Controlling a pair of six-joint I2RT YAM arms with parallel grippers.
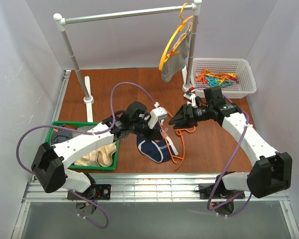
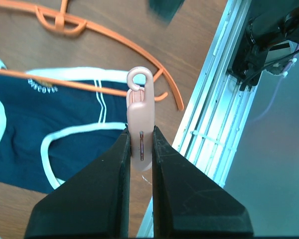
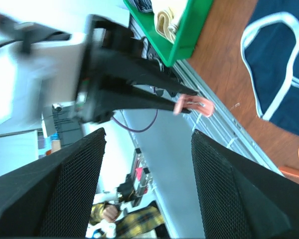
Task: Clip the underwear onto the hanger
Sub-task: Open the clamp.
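The navy underwear (image 1: 150, 149) with white piping lies flat on the brown table, and the thin red-orange hanger (image 1: 178, 148) lies partly across it. My left gripper (image 1: 161, 130) hovers just above them, shut on a pink clothes peg (image 2: 140, 117) that points at the underwear (image 2: 35, 144) and the hanger (image 2: 114, 40). My right gripper (image 1: 173, 120) sits just right of the left one, above the hanger's hook, open with nothing between its fingers (image 3: 65, 179). In the right wrist view the peg (image 3: 195, 105) shows in the left gripper's tips, with the underwear (image 3: 281, 59) beyond.
A green bin (image 1: 55, 127) holding beige underwear stands at the left. At the back, a rail (image 1: 124, 15) carries a yellow-orange hanger (image 1: 172, 42) with grey underwear. A white basket (image 1: 249, 74) of coloured pegs sits back right. The table's near metal edge (image 1: 154, 186) runs close below the underwear.
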